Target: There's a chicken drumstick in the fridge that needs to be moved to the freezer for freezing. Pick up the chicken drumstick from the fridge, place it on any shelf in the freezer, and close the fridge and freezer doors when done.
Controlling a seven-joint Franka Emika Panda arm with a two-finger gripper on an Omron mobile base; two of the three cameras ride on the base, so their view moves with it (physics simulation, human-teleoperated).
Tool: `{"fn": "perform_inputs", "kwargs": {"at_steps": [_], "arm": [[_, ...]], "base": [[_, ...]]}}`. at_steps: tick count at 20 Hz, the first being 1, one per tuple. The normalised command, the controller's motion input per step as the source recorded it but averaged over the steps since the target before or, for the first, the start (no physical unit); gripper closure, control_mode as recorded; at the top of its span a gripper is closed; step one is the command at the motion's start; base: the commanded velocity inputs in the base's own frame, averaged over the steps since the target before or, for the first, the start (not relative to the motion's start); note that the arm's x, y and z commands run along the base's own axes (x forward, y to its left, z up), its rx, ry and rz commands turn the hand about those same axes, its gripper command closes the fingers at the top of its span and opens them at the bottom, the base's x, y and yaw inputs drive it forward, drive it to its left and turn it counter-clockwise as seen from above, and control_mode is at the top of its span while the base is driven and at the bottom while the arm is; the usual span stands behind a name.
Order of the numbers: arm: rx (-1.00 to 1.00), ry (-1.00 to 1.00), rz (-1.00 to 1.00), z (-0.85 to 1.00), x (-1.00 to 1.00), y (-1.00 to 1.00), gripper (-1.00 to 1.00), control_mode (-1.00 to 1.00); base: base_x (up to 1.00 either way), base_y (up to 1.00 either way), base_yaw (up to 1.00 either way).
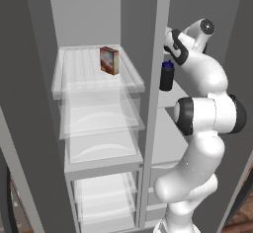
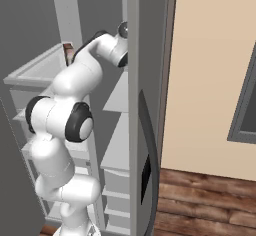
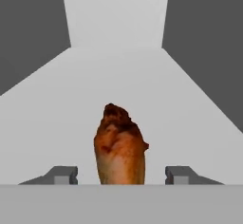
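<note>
My gripper (image 3: 121, 174) is standing open, fingertips (image 3: 64, 174) apart on either side of the chicken drumstick (image 3: 120, 147), gaps showing both sides, so I'm gripping nothing. The drumstick is lying on the pale shelf (image 3: 57, 104) inside the fridge (image 1: 197, 39). Step in hand looks like the pick-up: I'm in place around the drumstick, about to close on it, no sideways drift, not nudging the meat. Further off, the box (image 1: 109, 60) is sitting in the freezer (image 1: 89, 10); doors not yet closed.
</note>
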Motion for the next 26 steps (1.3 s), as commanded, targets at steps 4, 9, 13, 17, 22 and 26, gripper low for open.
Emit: {"fn": "perform_inputs", "kwargs": {"at_steps": [4, 9, 13, 17, 22, 26], "arm": [[0.0, 0.0, 0.0, 0.0, 0.5, 0.0, -1.0, -1.0], [0.0, 0.0, 0.0, 0.0, 0.09, 0.01, -1.0, -1.0], [0.0, 0.0, 0.0, 0.01, -0.48, -0.12, -1.0, -1.0], [0.0, 0.0, 0.0, 0.0, -0.92, 0.01, -1.0, -1.0], [0.0, -0.09, 0.0, 0.0, -1.0, 0.38, -1.0, -1.0], [0.0, -0.15, 0.0, 0.0, -1.0, 0.49, -1.0, -1.0]], "base": [[0.0, 0.0, 0.0], [0.0, 0.0, 0.0], [0.0, 0.0, 0.0], [0.0, 0.0, 0.0], [0.0, 0.0, 0.0], [0.0, 0.0, 0.0]]}}
